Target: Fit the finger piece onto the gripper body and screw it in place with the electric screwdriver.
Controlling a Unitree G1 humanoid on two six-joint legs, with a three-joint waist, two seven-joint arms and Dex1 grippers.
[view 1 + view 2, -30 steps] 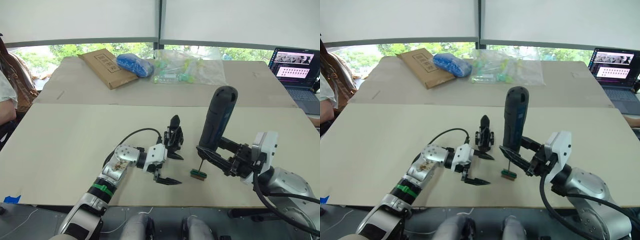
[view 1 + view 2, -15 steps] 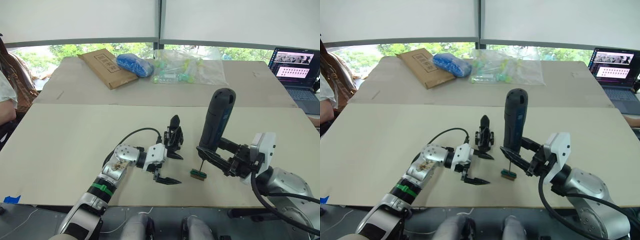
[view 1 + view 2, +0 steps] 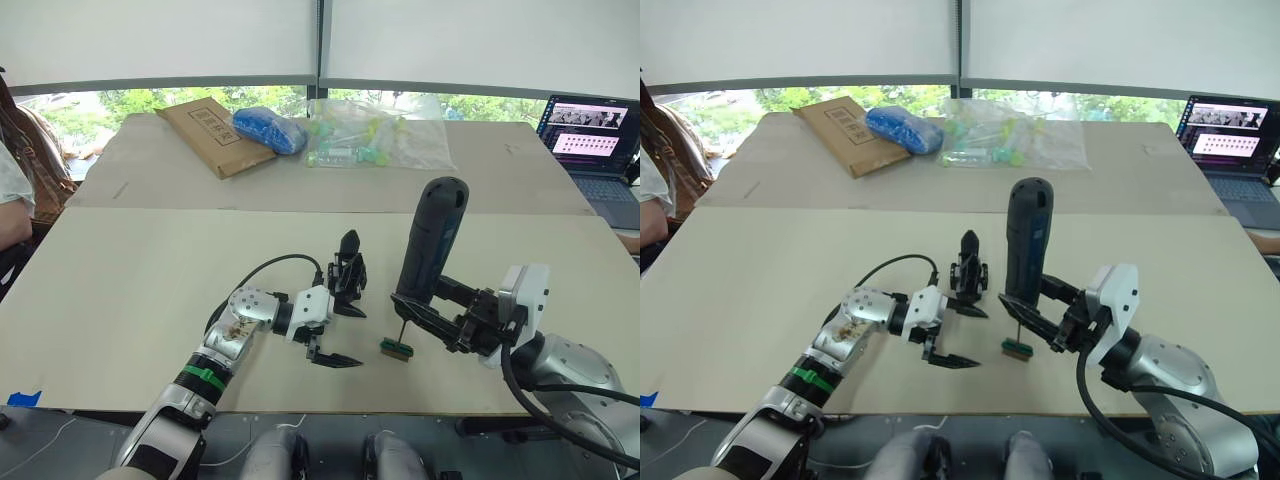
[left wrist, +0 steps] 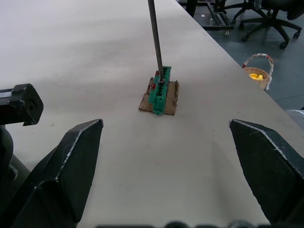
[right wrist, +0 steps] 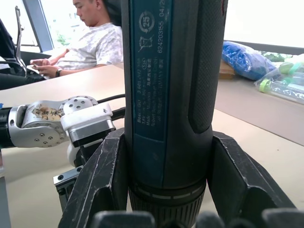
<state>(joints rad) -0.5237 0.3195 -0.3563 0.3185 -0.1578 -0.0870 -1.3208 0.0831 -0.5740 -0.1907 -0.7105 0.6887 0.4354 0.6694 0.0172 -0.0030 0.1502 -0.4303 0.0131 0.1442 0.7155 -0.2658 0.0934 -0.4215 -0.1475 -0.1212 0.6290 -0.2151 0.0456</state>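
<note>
Right pincer (image 3: 432, 318) clamps the upright electric screwdriver (image 3: 428, 245); gripper body (image 3: 348, 272) stands at twelve o'clock (just beyond the spread, empty left pincer (image 3: 338, 335)).

A cardboard box (image 3: 205, 134), blue bag (image 3: 270, 129) and plastic bags (image 3: 375, 133) lie beyond; a laptop (image 3: 598, 150) sits right.

Head stereo pair forward-down over table (image 3: 150, 260); wrist cameras close, along their fingers
</note>
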